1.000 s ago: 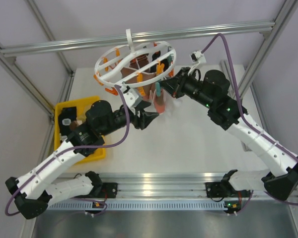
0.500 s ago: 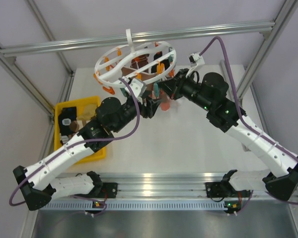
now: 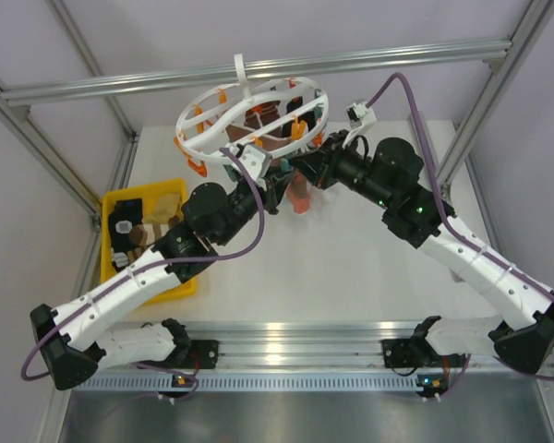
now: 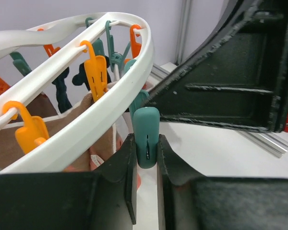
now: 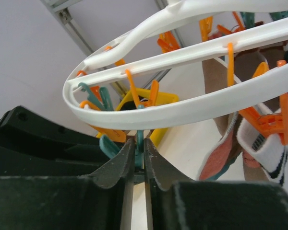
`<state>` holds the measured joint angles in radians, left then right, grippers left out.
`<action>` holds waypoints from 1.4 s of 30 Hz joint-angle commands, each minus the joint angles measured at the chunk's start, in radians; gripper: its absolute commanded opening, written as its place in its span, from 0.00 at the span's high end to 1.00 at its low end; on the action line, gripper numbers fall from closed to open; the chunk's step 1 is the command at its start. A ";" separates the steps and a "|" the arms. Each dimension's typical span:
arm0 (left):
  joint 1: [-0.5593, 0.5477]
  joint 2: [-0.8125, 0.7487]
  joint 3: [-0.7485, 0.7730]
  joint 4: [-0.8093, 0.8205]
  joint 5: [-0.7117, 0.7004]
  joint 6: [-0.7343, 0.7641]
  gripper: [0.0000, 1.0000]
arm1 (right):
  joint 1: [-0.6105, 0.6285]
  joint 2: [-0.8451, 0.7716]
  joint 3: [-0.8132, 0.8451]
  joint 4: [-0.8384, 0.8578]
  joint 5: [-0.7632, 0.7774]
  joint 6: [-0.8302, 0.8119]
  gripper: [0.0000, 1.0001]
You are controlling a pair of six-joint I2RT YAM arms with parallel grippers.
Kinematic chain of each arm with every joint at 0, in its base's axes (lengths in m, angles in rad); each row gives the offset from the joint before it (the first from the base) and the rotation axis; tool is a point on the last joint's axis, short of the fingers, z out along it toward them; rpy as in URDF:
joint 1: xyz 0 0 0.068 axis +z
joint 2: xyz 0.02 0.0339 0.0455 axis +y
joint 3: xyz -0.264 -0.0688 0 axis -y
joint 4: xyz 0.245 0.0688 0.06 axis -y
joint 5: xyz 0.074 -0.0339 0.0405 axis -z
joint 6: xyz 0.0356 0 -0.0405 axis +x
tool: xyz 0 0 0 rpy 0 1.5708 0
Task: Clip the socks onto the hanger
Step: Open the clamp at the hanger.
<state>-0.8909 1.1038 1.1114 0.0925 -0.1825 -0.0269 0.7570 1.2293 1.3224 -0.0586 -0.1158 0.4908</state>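
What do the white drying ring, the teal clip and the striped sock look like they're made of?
The white ring looks like moulded plastic: smooth, with a soft sheen and rounded edges. The teal clip is probably plastic too: matte, one solid colour, with a moulded slot. The striped sock looks like knitted fabric, with soft folds and ribbed stripes; the fibre is unclear.

No txt, nos., brand marks or signs are reading legibly in any view. In the top view a small white patch [image 3: 122,224] is showing on a dark item in the yellow tray [image 3: 138,191], but it's coming through too small to tell if it's a label.
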 commanded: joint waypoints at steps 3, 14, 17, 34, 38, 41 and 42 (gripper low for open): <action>-0.008 -0.054 -0.090 0.164 0.075 0.080 0.99 | 0.019 -0.044 0.009 -0.021 -0.117 -0.053 0.77; -0.006 -0.075 -0.183 0.276 0.121 0.159 1.00 | -0.077 -0.087 -0.017 0.025 -0.323 -0.110 0.44; -0.006 -0.074 -0.197 0.294 0.130 0.157 1.00 | -0.081 -0.062 -0.023 0.093 -0.381 -0.083 0.35; -0.006 -0.085 -0.220 0.325 0.178 0.154 1.00 | -0.084 0.009 -0.103 0.313 -0.315 -0.020 0.27; -0.006 -0.082 -0.222 0.320 0.207 0.154 1.00 | -0.084 0.013 -0.106 0.332 -0.301 -0.024 0.32; -0.006 -0.079 -0.220 0.319 0.219 0.154 1.00 | -0.082 0.018 -0.109 0.332 -0.286 -0.034 0.35; -0.006 -0.078 -0.219 0.319 0.225 0.154 1.00 | -0.082 0.018 -0.109 0.332 -0.282 -0.035 0.38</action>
<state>-0.8719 1.0424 0.9047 0.3660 -0.1192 0.1226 0.6792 1.2446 1.2102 0.1894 -0.4259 0.4641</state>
